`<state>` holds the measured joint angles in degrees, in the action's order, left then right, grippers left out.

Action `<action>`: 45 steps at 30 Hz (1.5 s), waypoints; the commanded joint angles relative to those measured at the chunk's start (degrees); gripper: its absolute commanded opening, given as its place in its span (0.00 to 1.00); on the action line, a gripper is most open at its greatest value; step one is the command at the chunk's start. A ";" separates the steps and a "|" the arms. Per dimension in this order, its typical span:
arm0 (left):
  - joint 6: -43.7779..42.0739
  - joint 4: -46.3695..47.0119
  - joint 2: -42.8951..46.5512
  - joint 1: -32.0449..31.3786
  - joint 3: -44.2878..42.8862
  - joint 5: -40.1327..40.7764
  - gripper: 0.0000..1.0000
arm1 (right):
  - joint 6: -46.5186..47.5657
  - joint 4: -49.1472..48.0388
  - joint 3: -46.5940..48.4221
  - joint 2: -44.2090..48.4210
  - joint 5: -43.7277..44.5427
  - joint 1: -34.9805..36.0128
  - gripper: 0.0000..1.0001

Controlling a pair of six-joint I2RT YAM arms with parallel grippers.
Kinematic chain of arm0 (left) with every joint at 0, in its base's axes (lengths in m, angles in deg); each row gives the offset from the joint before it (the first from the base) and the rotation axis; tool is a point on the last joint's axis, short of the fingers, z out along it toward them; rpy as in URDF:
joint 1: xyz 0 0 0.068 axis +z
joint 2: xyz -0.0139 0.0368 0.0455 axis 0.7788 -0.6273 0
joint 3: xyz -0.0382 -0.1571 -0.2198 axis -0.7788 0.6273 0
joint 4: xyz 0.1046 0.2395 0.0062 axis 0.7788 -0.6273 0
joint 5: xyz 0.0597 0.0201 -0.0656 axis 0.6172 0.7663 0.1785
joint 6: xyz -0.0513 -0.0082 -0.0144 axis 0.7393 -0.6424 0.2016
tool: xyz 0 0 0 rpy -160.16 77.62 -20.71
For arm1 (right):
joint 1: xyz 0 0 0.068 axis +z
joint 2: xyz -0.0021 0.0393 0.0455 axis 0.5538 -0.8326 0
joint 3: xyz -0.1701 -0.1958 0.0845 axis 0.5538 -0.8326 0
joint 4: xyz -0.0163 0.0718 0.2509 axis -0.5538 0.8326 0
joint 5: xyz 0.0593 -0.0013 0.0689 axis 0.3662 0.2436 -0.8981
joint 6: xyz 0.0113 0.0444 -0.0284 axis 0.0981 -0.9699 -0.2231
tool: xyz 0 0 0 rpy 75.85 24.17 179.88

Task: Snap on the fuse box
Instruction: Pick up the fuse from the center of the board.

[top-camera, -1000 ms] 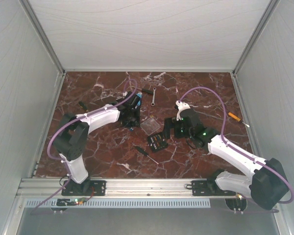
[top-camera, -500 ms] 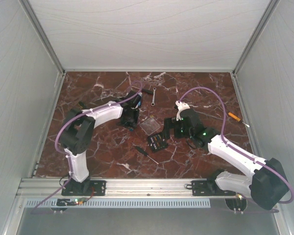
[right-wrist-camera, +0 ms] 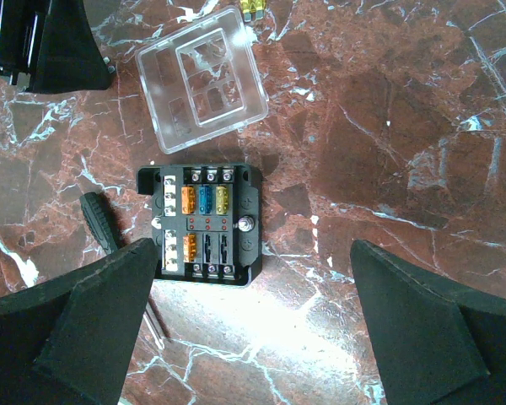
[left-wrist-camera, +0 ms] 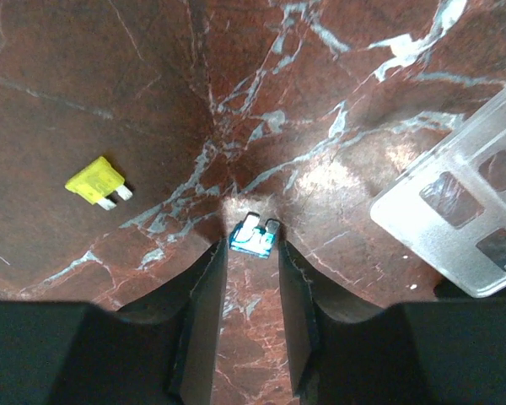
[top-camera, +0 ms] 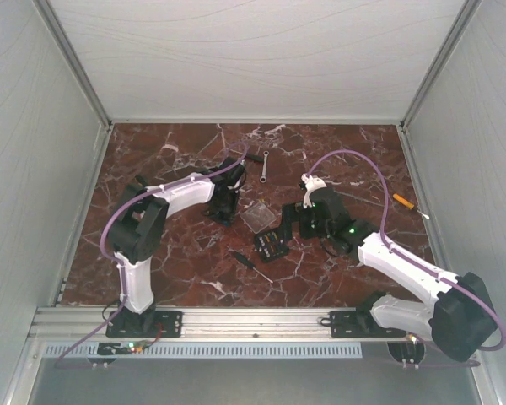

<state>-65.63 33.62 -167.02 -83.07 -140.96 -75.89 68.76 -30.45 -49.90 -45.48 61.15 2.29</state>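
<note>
Over the last second the left arm dropped toward the table (right-wrist-camera: pixel 405 126), and the left gripper (left-wrist-camera: pixel 252 253) narrowed around a little blue fuse (left-wrist-camera: pixel 253 239). Can't tell if it's actually pinching it yet. The right gripper (right-wrist-camera: pixel 253 249) hangs wide open and empty over the fuse box (right-wrist-camera: pixel 204 224), with the clear lid (right-wrist-camera: pixel 201 80) just beside it, still off. My guess is fuse first, lid later.

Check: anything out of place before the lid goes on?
Three fuses lie loose on the marble table: two small yellow plastic fuses and a blue plastic fuse between the left gripper's fingers. The black square fuse box has empty slots; its clear square lid lies beside it.
</note>
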 commanded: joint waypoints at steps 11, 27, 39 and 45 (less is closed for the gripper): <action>0.99 -4.13 -1.81 -1.36 -4.20 0.71 0.32 | 0.38 -1.59 -0.38 0.15 -0.10 -0.28 0.98; -0.48 -4.08 -4.32 -2.15 -6.85 5.23 0.41 | 0.35 -1.60 -0.55 0.51 -0.18 -0.25 0.98; -0.84 -3.90 -3.21 -1.91 -4.69 -2.12 0.38 | 0.35 -1.78 -0.66 0.37 -0.43 -0.28 0.98; -0.39 -4.19 -1.54 -3.15 -3.48 -4.64 0.37 | 0.32 -1.70 -0.50 0.16 -0.51 -0.25 0.98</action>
<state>-66.02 29.90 -169.97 -85.06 -145.11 -76.72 68.76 -30.45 -49.90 -45.48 60.93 2.29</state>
